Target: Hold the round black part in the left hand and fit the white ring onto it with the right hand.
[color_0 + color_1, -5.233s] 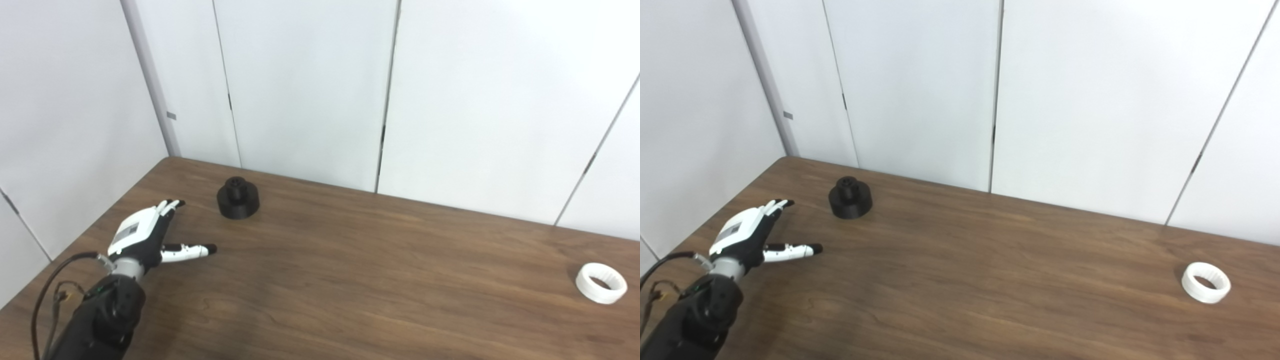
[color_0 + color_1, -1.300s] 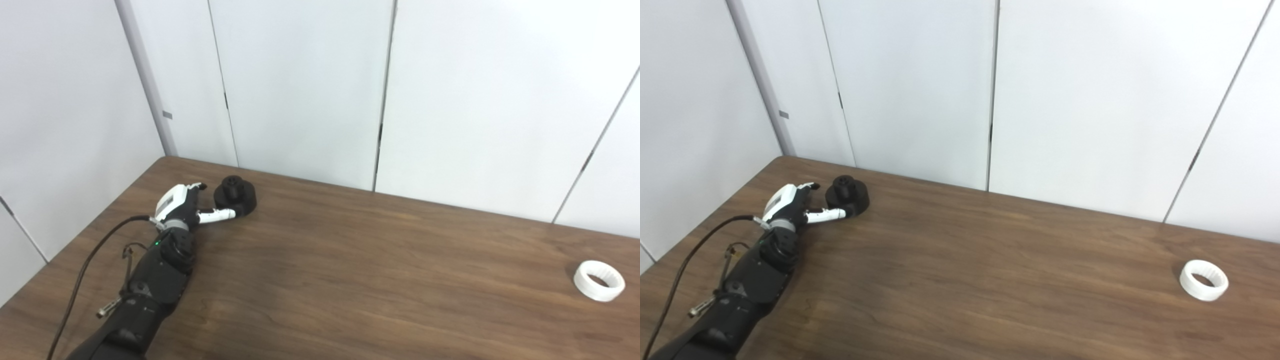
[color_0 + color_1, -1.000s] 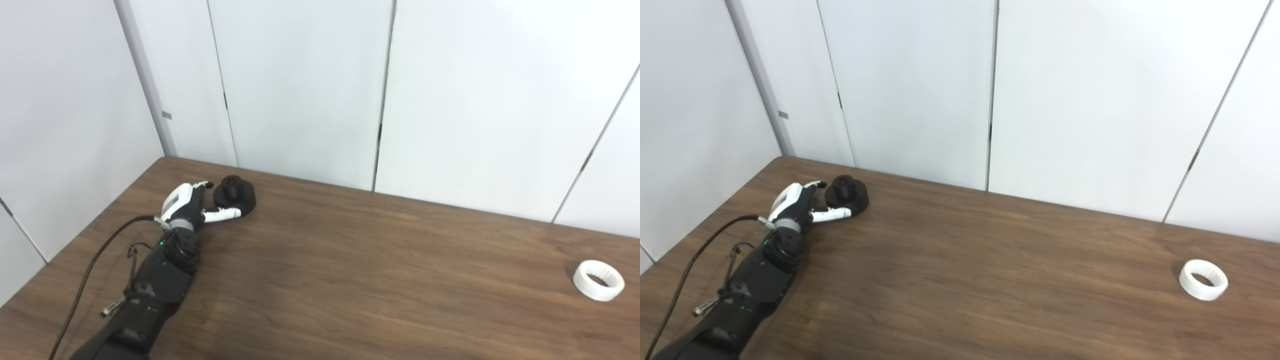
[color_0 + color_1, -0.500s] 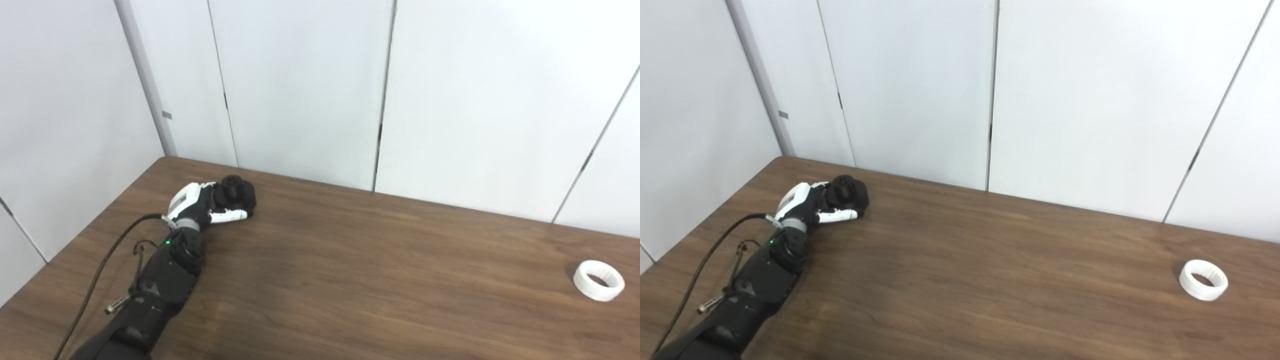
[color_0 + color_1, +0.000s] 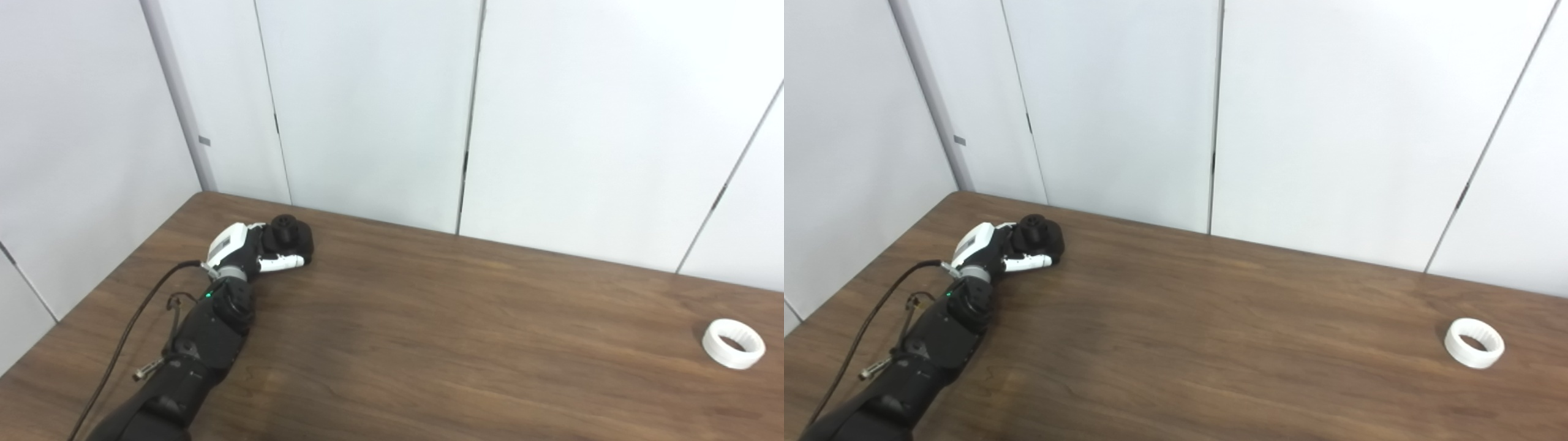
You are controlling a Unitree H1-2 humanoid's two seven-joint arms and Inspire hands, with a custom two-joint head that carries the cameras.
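The left robot hand (image 5: 244, 251) is wrapped around the round black part (image 5: 289, 235) at the far left corner of the brown desk (image 5: 429, 343). The white ring (image 5: 733, 343) lies alone, far off to its right. White walls stand behind.

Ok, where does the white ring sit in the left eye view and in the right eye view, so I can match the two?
Left eye view: the white ring lies on the table at the far right, close to the picture's right edge.
Right eye view: the white ring lies at the right, a little further in from the edge.
Shared landmark: the left hand around the round black part at the table's far left corner.
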